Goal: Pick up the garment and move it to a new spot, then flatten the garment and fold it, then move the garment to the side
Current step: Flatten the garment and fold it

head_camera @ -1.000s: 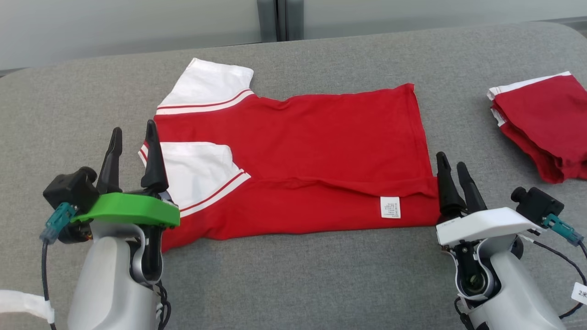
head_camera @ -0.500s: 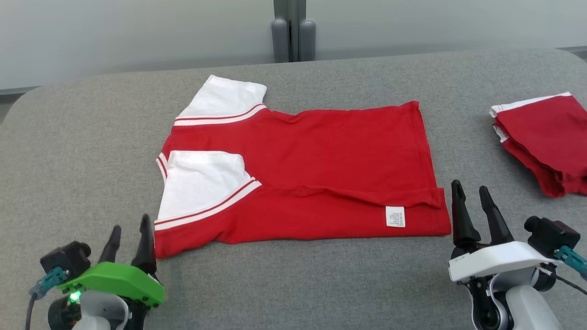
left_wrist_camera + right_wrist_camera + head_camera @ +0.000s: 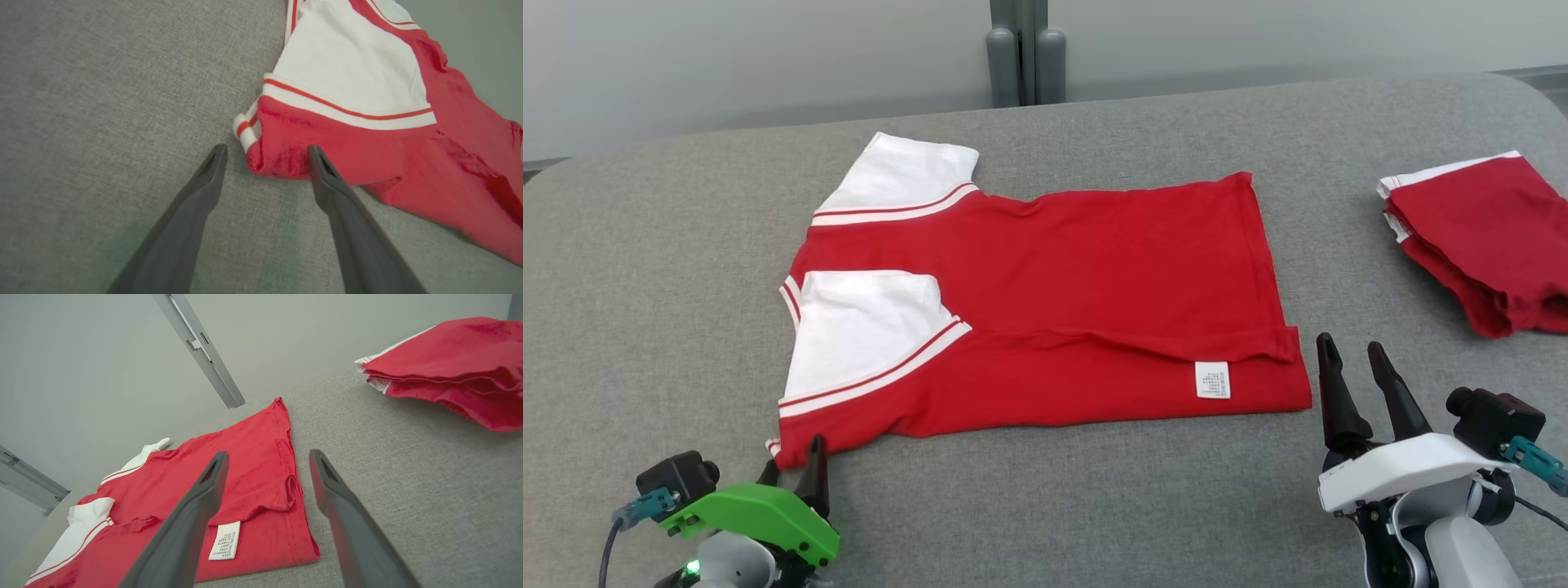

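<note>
The garment, a red T-shirt with white sleeves, lies flat on the grey cloth surface, its near long side folded over. A white label shows near its front right corner. My left gripper is open at the shirt's near left corner. In the left wrist view that corner of the garment lies between the tips of the left gripper, ungripped. My right gripper stands open just right of the hem, holding nothing. In the right wrist view the garment lies ahead of the right gripper.
A stack of folded red garments rests at the right edge of the surface, also seen as the stack from the right wrist. A pale wall with a grey post stands behind the far edge.
The head camera has shifted. My left gripper has drawn back from beside the folded sleeve to the shirt's near left corner. The right gripper has backed slightly off the hem.
</note>
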Tool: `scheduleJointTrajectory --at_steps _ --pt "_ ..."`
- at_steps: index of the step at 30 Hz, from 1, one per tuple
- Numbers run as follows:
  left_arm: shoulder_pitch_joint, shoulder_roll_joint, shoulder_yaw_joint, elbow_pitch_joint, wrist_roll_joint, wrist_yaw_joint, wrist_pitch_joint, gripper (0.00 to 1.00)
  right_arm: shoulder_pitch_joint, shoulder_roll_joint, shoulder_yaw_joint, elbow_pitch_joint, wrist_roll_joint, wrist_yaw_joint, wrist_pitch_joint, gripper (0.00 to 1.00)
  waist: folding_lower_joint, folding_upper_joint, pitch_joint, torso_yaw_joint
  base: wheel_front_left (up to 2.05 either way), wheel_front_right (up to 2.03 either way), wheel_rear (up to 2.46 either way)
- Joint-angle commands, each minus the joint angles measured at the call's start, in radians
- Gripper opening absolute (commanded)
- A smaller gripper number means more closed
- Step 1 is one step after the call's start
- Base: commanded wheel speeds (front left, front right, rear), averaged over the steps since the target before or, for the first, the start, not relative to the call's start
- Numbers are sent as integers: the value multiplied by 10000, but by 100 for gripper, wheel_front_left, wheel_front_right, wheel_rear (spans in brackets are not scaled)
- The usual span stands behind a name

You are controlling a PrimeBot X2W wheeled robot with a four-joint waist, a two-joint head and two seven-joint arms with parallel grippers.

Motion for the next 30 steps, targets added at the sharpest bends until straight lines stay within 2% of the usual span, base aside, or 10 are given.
scheduleJointTrajectory --at_steps 1,2,3,4,5,18,25,28,29,30 --pt "-224 -7 41 84 -28 27 -137 100 104 -10 -37 49 -95 -6 68 100 0 -1 117 -127 0 0 0" --pt "-291 -7 79 164 -32 43 -257 63 89 -8 -68 131 -151 -6 125 100 0 -1 145 -153 0 0 0" --pt "-330 1 63 221 17 20 -373 37 65 -6 -85 193 -227 -5 185 100 0 -1 162 -167 0 0 0" --pt "-368 12 41 266 77 -35 -485 24 30 -6 -85 250 -352 -6 224 100 0 -1 177 -177 0 0 0" --pt "-403 10 28 357 90 -61 -576 0 -20 -6 -86 306 -510 -5 275 100 0 -1 191 -181 0 0 0" --pt "-612 -26 -266 52 243 -374 -1393 0 -703 -7 -325 2051 -1249 -6 1345 100 0 -1 93 346 0 0 0" --pt "-399 -64 -419 -336 178 -292 -1421 0 -1405 -11 -320 3806 -146 -6 1559 100 0 -1 -31 600 0 0 0" --pt "-332 -60 -419 -539 129 -297 -1464 0 -1743 8 8 4556 288 -5 1633 20 0 -1 -90 627 0 0 0" --pt "-318 -49 -420 -599 121 -297 -1479 0 -1827 14 93 4728 318 -6 1627 1 0 -1 -117 632 0 0 0" --pt "-298 -37 -425 -689 110 -294 -1477 0 -1937 16 173 4870 403 -5 1587 0 0 -1 -154 637 0 0 0"
